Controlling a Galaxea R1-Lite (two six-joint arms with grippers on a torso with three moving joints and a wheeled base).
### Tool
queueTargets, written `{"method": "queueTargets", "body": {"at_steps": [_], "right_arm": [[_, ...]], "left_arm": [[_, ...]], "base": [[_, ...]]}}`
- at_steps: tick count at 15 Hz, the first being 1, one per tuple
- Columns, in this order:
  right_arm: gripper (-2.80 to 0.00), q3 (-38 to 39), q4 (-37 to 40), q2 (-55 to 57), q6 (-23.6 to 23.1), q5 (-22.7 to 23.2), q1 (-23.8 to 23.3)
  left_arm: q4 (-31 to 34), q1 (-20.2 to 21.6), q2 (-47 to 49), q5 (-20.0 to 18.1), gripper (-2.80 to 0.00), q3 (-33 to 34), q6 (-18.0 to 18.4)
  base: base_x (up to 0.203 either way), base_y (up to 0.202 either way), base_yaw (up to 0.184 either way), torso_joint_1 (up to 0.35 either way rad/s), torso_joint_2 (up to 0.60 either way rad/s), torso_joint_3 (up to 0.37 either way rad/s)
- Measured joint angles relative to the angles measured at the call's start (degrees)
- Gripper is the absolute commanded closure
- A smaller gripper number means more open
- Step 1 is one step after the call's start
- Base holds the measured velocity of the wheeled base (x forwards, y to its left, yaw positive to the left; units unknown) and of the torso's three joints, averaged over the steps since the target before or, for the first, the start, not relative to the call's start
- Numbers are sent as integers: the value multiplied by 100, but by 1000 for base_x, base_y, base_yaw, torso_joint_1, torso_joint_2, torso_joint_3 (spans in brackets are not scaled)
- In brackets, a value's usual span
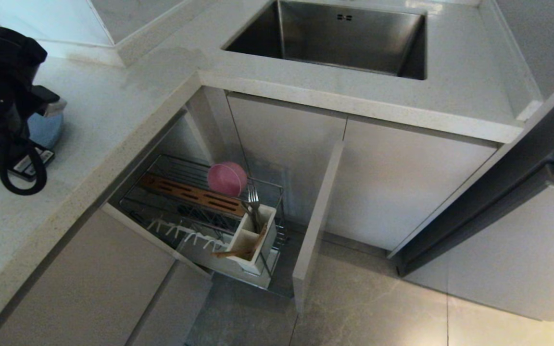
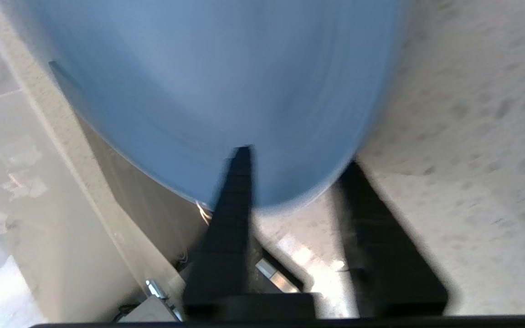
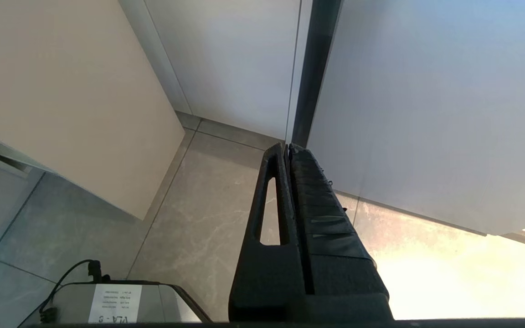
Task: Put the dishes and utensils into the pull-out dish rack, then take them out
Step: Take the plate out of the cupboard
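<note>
The blue plate (image 2: 226, 91) lies on the countertop at the far left, its rim clear of the counter's edge; a sliver of it (image 1: 48, 132) shows under my left arm. My left gripper (image 2: 296, 157) is open at that rim, one finger (image 2: 235, 200) over the plate and the other (image 2: 381, 228) beside it on the counter. Below the counter the pull-out dish rack (image 1: 161, 166) stands drawn out. A pink bowl (image 1: 227, 179) stands on edge in it. A fork (image 1: 253, 198) and chopsticks (image 1: 238, 251) sit in its white utensil box (image 1: 270, 238). My right gripper (image 3: 288, 148) is shut and empty, low above the floor.
The steel sink (image 1: 344, 38) is set into the counter (image 1: 113, 105) at the back. The rack's beige front panel (image 1: 318, 226) juts out to the right of the basket. A dark cabinet edge (image 1: 498, 192) runs along the right. Grey tile floor (image 1: 378, 298) lies below.
</note>
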Motion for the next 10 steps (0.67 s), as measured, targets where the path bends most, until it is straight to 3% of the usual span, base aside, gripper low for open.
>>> {"method": "queueTargets", "body": {"at_steps": [10], "right_arm": [[0, 0, 0, 0, 0, 0, 0]], "left_arm": [[-452, -77, -426, -196, -280, 12, -62]], "base": [[0, 0, 0, 0, 0, 0]]}}
